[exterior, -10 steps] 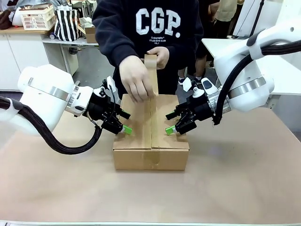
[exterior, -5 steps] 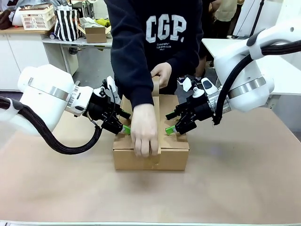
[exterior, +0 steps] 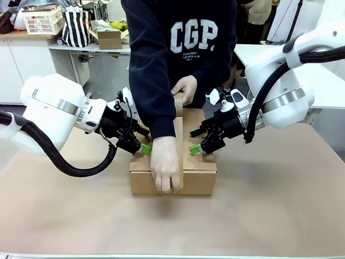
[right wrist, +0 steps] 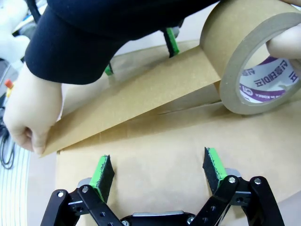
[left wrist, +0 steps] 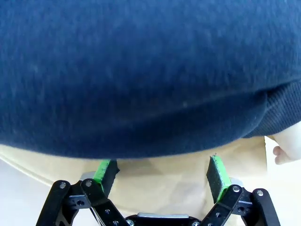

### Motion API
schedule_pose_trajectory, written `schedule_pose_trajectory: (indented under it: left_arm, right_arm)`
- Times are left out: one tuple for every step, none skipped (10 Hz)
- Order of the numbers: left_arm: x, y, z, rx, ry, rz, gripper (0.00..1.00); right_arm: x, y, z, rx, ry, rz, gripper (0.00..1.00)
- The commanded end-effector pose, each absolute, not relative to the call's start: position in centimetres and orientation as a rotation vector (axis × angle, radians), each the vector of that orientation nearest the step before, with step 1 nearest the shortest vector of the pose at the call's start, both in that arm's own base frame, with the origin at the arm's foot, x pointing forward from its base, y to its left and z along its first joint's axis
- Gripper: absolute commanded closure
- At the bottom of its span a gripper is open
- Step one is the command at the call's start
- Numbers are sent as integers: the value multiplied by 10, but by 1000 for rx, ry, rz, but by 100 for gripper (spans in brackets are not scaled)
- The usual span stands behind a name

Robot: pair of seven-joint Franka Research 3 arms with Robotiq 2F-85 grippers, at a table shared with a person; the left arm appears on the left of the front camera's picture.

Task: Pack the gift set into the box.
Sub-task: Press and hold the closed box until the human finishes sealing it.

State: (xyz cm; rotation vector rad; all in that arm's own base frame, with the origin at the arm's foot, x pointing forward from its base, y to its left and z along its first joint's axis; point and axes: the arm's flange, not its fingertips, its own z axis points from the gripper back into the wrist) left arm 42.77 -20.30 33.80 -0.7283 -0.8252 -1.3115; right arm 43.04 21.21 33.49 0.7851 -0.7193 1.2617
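The box (exterior: 200,176), a plain brown carton with its flaps down, sits mid-table. A person's hand (exterior: 166,170) presses a strip of brown tape (right wrist: 134,107) over the front edge, while the other hand holds the tape roll (right wrist: 249,56) at the far edge. My left gripper (exterior: 143,148) is open, its green pads low over the box's left flap. On the right flap my right gripper (exterior: 194,149) is open the same way, nothing between its fingers. In the left wrist view a dark blue sleeve (left wrist: 141,70) hangs over my left gripper (left wrist: 161,173) and the box top (left wrist: 160,186).
The person in a dark sweatshirt (exterior: 188,48) leans over the far side of the box. Bare brown tabletop (exterior: 269,210) surrounds the box. A shelf behind holds a basket (exterior: 43,19), a striped bag (exterior: 75,27) and a small carton (exterior: 110,38).
The person's hand has run the tape from the far part of the box along the centre seam down to the front edge. Both arms have stayed put.
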Motion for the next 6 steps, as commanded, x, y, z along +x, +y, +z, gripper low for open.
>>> schedule_pose_trajectory:
  left_arm:
    - [427, -202, 338, -732, -815, -1303, 0]
    - [427, -202, 338, -732, -815, -1303, 0]
    - [427, -202, 338, -732, -815, -1303, 0]
    - [427, -202, 338, -732, -815, -1303, 0]
    - [427, -202, 338, -732, -815, -1303, 0]
    - [427, -202, 338, -732, -815, -1303, 0]
  right_arm:
    - [430, 213, 335, 770, -709, 1255, 0]
    - [430, 213, 335, 770, -709, 1255, 0]
    - [430, 213, 335, 770, -709, 1255, 0]
    - [430, 213, 335, 770, -709, 1255, 0]
    - [430, 213, 335, 770, -709, 1255, 0]
    - [430, 213, 335, 770, -709, 1255, 0]
